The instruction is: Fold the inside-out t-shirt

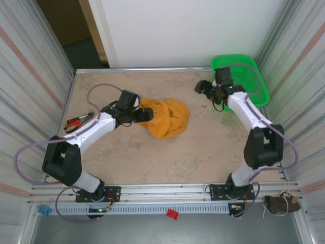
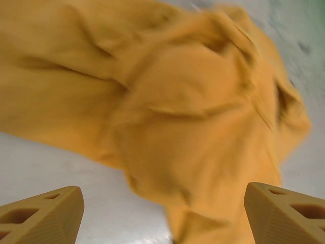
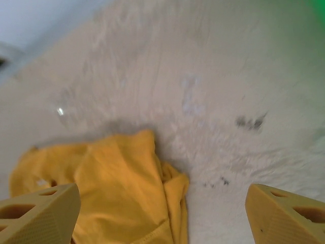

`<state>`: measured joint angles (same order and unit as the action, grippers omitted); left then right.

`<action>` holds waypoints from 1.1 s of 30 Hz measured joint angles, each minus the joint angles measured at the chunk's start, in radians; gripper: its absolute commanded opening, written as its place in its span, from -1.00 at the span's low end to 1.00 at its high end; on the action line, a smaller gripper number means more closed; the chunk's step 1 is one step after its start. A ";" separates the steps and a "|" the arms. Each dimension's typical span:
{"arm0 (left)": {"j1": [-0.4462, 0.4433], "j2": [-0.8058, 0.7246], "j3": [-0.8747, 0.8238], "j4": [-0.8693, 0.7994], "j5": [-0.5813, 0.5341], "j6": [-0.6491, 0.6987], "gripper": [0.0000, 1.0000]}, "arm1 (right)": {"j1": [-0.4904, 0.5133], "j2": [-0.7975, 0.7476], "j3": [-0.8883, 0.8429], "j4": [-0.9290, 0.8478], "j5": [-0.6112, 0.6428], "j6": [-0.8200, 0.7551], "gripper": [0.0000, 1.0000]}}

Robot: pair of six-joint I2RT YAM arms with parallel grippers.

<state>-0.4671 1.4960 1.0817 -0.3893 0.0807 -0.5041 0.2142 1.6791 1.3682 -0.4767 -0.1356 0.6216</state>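
The inside-out t-shirt lies as a crumpled mustard-yellow heap in the middle of the table. My left gripper is at the heap's left edge. In the left wrist view the t-shirt spreads just ahead of the left gripper, whose fingers stand wide apart with nothing between them. My right gripper hovers at the back right, well clear of the heap. Seen from the right wrist, the right gripper is open above bare table, with the t-shirt below to the left.
A green plastic basket stands in the back right corner, just behind the right arm. Red-handled pliers lie near the table's left edge. Metal walls close in the left and right sides.
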 measured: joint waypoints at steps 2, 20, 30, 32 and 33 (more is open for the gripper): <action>0.031 0.026 0.039 -0.012 -0.018 -0.018 0.68 | 0.035 0.072 0.010 -0.012 -0.019 -0.014 0.62; 0.036 0.282 0.104 0.101 0.089 -0.088 -1.00 | 0.204 0.328 0.141 -0.018 -0.107 -0.039 -1.00; 0.079 0.212 0.225 0.064 0.118 -0.045 -1.00 | 0.061 0.129 0.060 -0.014 -0.093 -0.032 -1.00; 0.096 0.159 0.268 0.054 0.119 -0.032 -1.00 | 0.042 0.033 0.063 -0.008 -0.085 -0.036 -0.60; 0.101 0.137 0.289 0.050 0.120 -0.024 -1.00 | 0.043 0.003 0.079 -0.009 -0.085 -0.042 -0.06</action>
<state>-0.3664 1.6325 1.3708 -0.3389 0.2008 -0.5282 0.2569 1.6821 1.4471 -0.4858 -0.2211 0.5797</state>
